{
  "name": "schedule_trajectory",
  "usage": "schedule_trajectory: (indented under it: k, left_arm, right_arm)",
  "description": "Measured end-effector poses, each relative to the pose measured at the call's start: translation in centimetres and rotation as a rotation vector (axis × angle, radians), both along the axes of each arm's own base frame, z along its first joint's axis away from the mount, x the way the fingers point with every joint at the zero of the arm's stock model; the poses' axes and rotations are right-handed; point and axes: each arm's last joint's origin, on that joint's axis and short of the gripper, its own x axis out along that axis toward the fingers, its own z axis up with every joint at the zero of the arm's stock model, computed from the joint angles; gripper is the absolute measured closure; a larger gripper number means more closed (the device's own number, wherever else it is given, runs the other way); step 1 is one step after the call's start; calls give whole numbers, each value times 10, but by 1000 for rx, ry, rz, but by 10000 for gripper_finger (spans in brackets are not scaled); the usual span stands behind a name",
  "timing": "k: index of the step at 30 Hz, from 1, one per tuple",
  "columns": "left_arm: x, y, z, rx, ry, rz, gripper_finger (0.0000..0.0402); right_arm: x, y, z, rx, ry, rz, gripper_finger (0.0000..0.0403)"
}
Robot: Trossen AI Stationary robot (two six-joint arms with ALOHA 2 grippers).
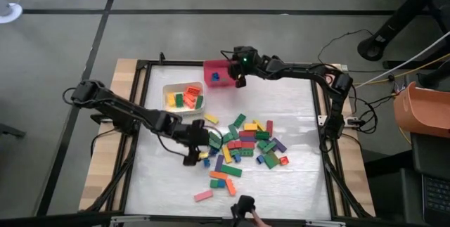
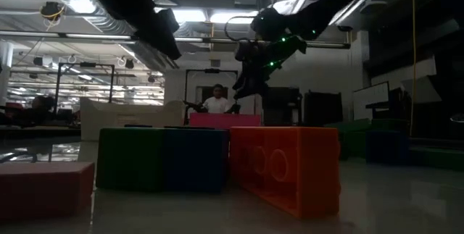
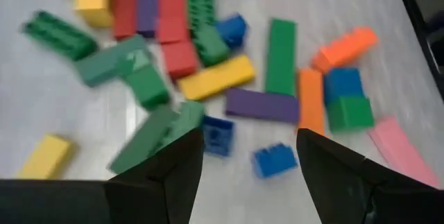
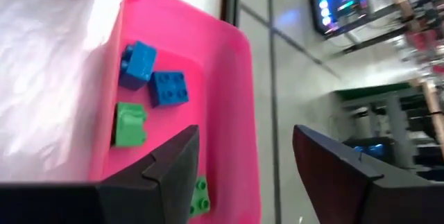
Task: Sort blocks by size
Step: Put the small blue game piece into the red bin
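A heap of coloured blocks lies on the white table top, also in the left wrist view. My left gripper is open and empty at the heap's left side, well above two small blue blocks. My right gripper is open and empty above the red bin's right rim; the bin shows pink in the right wrist view and holds two blue blocks and green ones. A white bin holds several long blocks.
The black frame runs round the table. A pink block and orange ones lie toward the near edge. In the low view, green, blue and orange blocks stand close to the camera. A person stands far behind the table.
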Motion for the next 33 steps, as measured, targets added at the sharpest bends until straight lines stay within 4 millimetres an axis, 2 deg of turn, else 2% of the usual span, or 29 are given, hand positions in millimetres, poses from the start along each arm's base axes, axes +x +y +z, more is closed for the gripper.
schedule_trajectory:
  k: [5,10,22,30,33]
  left_arm:
    - [3,-18,-13,102,-3,-175,184]
    - [12,-24,-25,206,-29,-314,184]
    - [19,-30,-60,271,66,-567,184]
    - [23,-30,-83,333,116,-651,184]
    - [24,-31,-88,334,135,-655,198]
  right_arm:
    - [5,5,18,47,65,29,175]
    - [11,15,28,65,84,65,175]
    - [23,59,22,107,182,171,175]
    - [26,84,20,132,254,229,175]
    - [25,95,25,156,319,251,175]
